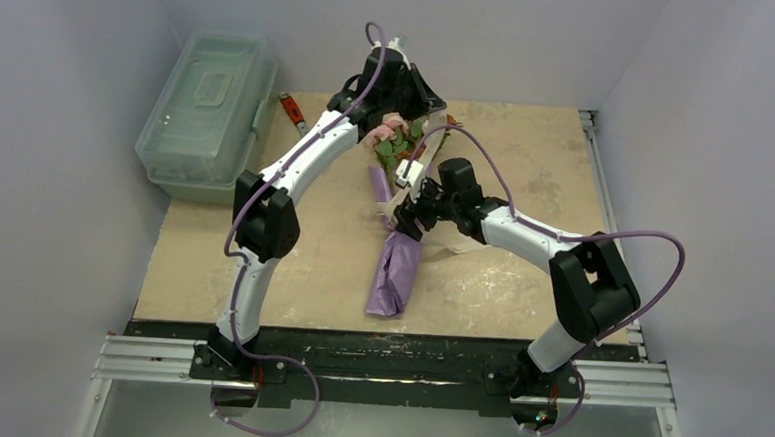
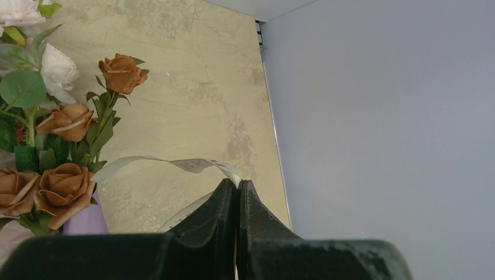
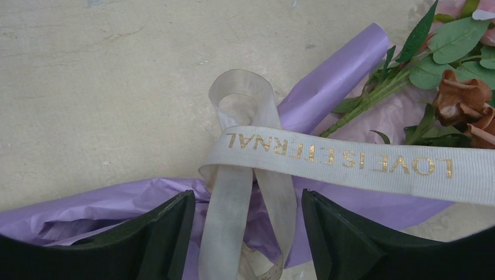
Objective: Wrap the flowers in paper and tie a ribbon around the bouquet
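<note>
Mid-bench: bouquet [image 1: 395,264], lying flat, its length running from the near edge toward the far edge. Stem end points to the near edge, blooms to the far edge.

Paper [image 3: 335,79]: thin, crinkled, lilac-purple, rolled round the stems, with a paler pink face showing under the leaves.

Flowers [image 2: 63,189]: orange-brown and white rose-like blooms with green leaves, spilling out of the far end of the roll.

Ribbon [image 3: 350,163]: cream woven strip, gold lettering "LOVE IS ETERNAL". It crosses the roll near the stems, and a sheer loop of it stands up over the paper.

Left gripper [image 2: 238,185]: over the far part of the bench, beside the blooms. Fingers pressed together, pinching a free run of the ribbon, which arches away from the tips.

Right gripper [image 3: 246,199]: low over the middle of the roll. Fingers [image 3: 166,227] spread wide, one on each side of the ribbon loop, clasping nothing.

Far left corner: clear green plastic lidded box [image 1: 207,104]. A red-handled tool [image 1: 293,111] lies beside it.
</note>
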